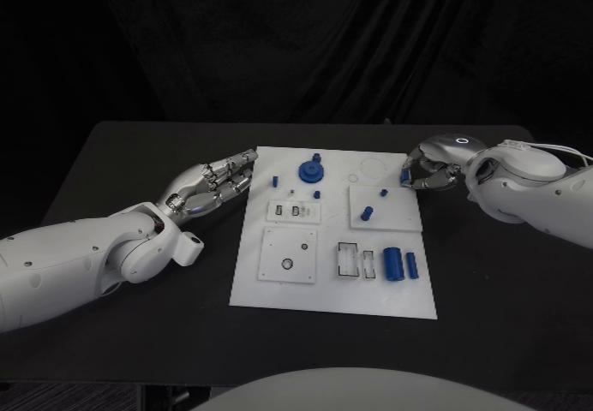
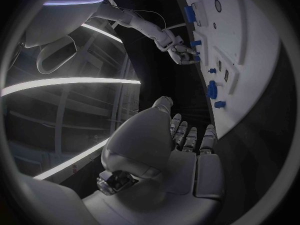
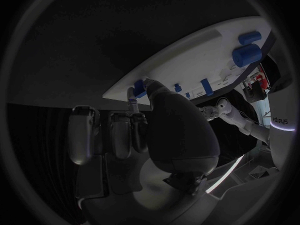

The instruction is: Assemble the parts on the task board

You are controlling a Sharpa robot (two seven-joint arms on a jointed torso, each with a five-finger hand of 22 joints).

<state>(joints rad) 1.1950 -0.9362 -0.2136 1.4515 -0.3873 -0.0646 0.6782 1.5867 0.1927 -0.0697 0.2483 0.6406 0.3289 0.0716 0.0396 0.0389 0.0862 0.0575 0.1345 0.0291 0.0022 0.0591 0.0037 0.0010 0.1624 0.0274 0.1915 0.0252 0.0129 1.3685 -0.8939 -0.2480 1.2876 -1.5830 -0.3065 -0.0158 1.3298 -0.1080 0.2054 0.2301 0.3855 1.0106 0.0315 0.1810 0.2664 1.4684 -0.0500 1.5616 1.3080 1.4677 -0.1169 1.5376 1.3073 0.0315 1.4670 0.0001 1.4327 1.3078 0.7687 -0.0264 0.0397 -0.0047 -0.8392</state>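
The white task board (image 1: 332,291) lies mid-table. On it are a round blue part (image 1: 310,171), small blue pegs (image 1: 274,181) and two blue cylinders (image 1: 393,264) near the front right. My right hand (image 1: 433,169) is at the board's far right edge and pinches a small blue peg (image 1: 405,176) between thumb and a finger. The same peg (image 3: 140,93) shows in the right wrist view, just off the board's edge (image 3: 187,60). My left hand (image 1: 217,182) hovers beside the board's left edge, fingers straight, holding nothing. The left wrist view shows the board (image 2: 240,100) and the right hand (image 2: 181,51).
Raised white blocks with slots and holes (image 1: 291,254) stand on the board. Black table (image 1: 136,154) surrounds it, with bare room at the front and on both sides.
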